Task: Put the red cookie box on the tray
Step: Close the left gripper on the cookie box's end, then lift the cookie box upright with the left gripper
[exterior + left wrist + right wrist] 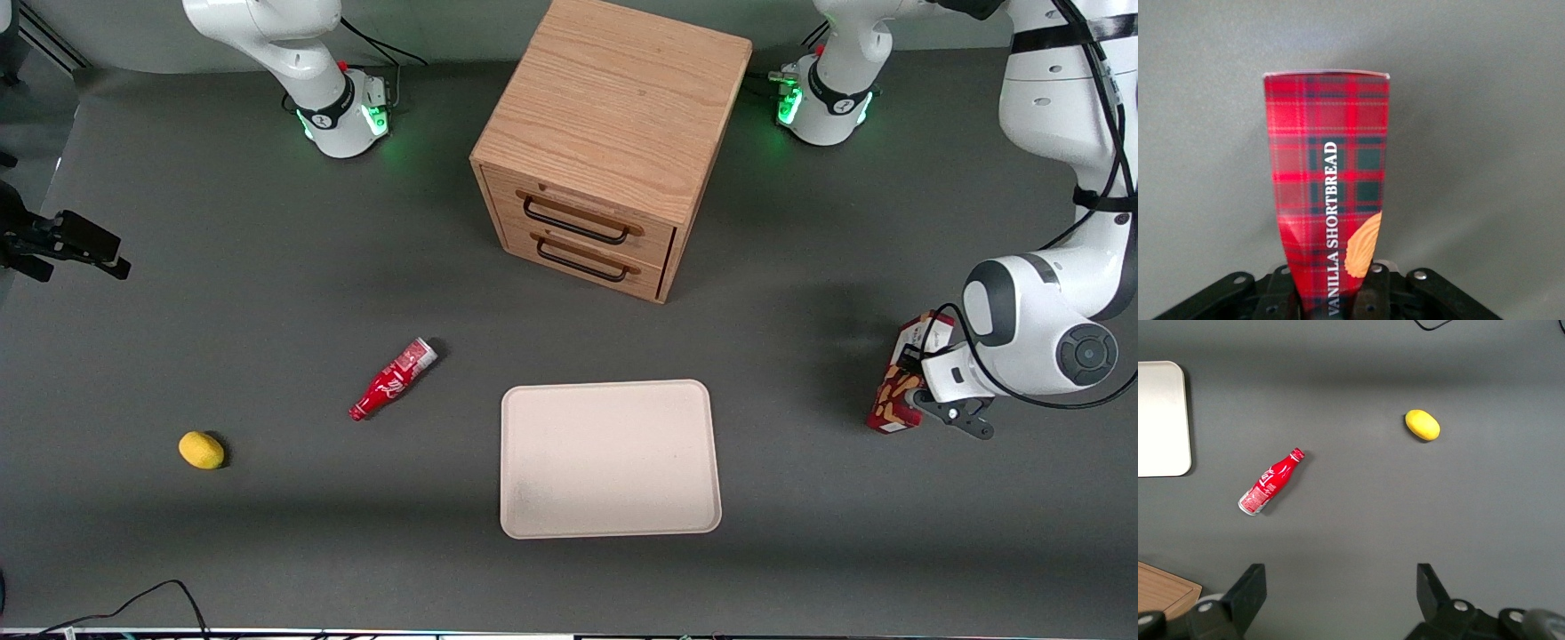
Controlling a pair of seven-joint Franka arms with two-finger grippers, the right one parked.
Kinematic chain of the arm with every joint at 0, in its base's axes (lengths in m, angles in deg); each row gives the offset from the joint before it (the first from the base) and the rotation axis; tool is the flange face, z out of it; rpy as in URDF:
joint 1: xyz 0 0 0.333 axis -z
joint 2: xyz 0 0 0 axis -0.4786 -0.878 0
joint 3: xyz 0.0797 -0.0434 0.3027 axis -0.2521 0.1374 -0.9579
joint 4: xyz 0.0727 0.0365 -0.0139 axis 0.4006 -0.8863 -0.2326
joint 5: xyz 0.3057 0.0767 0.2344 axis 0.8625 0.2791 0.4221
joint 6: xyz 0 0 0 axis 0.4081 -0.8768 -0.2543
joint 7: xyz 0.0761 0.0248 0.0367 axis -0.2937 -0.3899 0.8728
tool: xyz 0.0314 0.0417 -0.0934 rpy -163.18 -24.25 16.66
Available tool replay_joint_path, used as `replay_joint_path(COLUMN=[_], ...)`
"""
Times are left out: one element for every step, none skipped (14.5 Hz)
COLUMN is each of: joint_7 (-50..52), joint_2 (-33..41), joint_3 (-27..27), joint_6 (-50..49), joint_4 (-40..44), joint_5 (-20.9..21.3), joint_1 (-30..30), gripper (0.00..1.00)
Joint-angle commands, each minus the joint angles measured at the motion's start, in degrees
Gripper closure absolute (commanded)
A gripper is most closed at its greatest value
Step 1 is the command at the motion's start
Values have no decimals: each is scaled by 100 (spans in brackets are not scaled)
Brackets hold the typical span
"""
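The red cookie box (896, 391), a slim dark-red plaid carton with pictured cookies, stands tilted at the working arm's end of the table. My gripper (925, 391) is shut on it. In the left wrist view the box (1328, 180) runs away from the camera, with its near end pinched between the two black fingers (1373, 293) of the gripper (1331, 301). The beige tray (609, 458) lies flat near the middle of the table, well apart from the box, with nothing on it. Two of its corners show in the right wrist view (1161, 420).
A wooden two-drawer cabinet (613, 142) stands farther from the front camera than the tray. A red soda bottle (393, 378) lies on its side beside the tray, toward the parked arm's end. A yellow lemon (202, 450) sits farther that way.
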Motion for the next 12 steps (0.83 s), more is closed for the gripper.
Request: replay_joint_path(joint_7=[-382, -373, -365, -347, -312, -251, -85, 117, 275, 486, 758, 1091], joint_2=[42, 51, 59, 77, 95, 103, 156, 191, 287, 392, 498, 603], joint_3=[-62, -71, -88, -201, -229, -229, -229, -229, -229, -220, -203, -176], joint_6=[-546, -976, -1363, -1715, -2032, -2339, -2586, -2824, -3122, -3455, -3781, -4167], joint_4=[462, 760, 1085, 1384, 1683, 1956, 2185, 2439, 2677, 2888, 3125, 3406], joint_5=[-142, -195, -221, -230, -230, -239, -256, -257, -248, -230, -187, -169], joint_1=[-21, -21, -39, -39, -39, -39, -39, -39, -30, -21, -13, -4], gripper=[100, 100, 100, 100, 100, 100, 100, 100, 100, 100, 100, 100])
